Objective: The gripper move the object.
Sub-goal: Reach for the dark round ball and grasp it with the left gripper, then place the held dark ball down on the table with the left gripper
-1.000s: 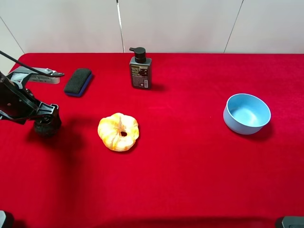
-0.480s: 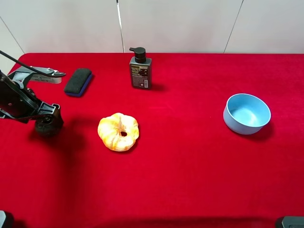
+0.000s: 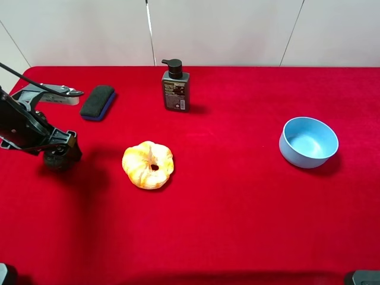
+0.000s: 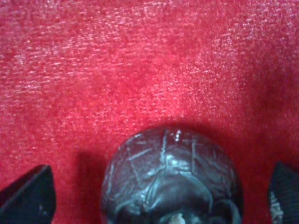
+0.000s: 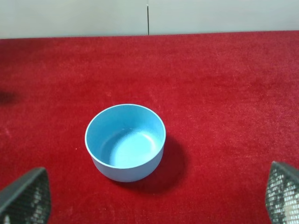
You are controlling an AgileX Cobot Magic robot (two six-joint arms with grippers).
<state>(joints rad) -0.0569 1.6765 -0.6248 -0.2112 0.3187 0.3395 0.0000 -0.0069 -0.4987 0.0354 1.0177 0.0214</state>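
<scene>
Both jaws of my left gripper [image 3: 60, 152] stand released, clear of the object [image 4: 170, 179] between them, which rests on the red cloth [image 3: 237, 225] at nine o'clock from the orange pumpkin [image 3: 148, 164].

Dark ball [image 4: 170, 177] on red cloth [image 4: 140, 70], between end effector [image 4: 156, 193] fingertips, gaps both sides.

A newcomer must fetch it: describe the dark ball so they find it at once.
On the red table, look at the left side, left of the orange pumpkin. The ball sits there between the jaws of the open left gripper. It is small, round and brownish-black, unlike the flat eraser farther back.
</scene>
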